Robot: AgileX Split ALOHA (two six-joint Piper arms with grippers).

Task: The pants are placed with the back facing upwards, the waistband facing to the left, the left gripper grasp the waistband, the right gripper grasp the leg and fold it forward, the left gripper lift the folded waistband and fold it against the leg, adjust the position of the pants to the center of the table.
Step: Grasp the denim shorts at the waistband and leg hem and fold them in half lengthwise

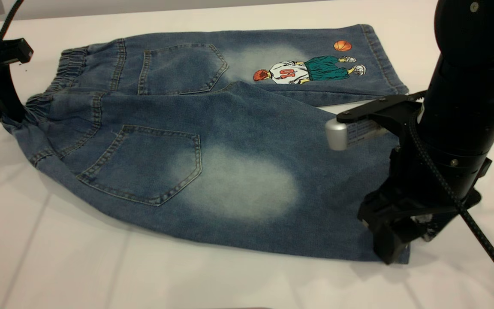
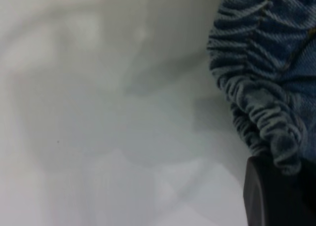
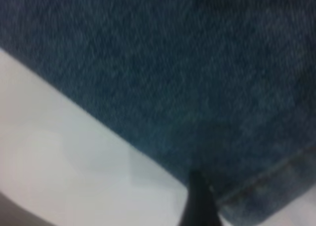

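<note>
While my left gripper (image 1: 9, 112) pinches the waistband (image 2: 256, 105) and my right gripper (image 1: 390, 251) pinches the leg (image 1: 247, 189) hem, no fold's done yet.

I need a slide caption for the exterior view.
Denim shorts on white table; left pincer at waistband, right pincer at leg hem.

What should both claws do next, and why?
Probably lift the near side and carry it forward over the printed leg. The left claw already sits at the waistband and the right claw at the plain leg hem; the pants are still unfolded.
</note>
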